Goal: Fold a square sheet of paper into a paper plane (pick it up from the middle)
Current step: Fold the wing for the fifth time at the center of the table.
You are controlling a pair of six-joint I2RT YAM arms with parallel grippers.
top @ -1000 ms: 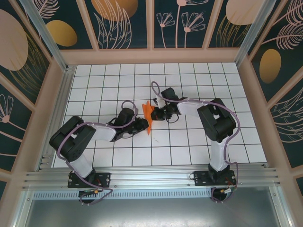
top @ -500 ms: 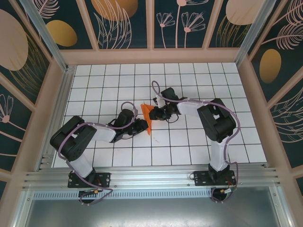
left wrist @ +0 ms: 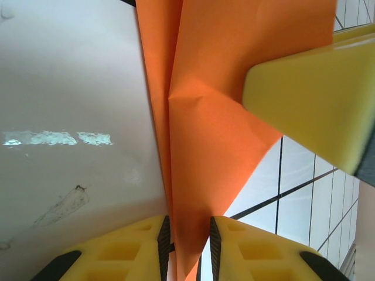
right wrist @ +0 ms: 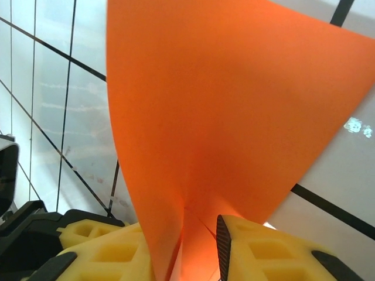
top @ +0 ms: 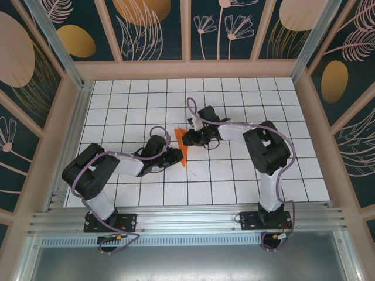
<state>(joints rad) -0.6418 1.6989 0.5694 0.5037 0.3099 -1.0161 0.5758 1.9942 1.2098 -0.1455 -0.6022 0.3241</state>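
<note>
The square sheet of paper is a folded, layered orange shape standing on edge between both grippers, left of the table's middle. My left gripper is part open around its lower folded edge, with the layers loose between the yellow pads. My right gripper reaches in from the right. Its jaws are open around the upper part of the sheet; the right pad stands off the paper. One right finger rests against the sheet's face.
White tiled tabletop with black grid lines, fenced by wooden walls on three sides. The metal rail with both arm bases runs along the near edge. Both forearms lie low over the tiles.
My right gripper has gone from shut to open and shifted slightly left along the paper. The left gripper and the paper stay about where they were.
</note>
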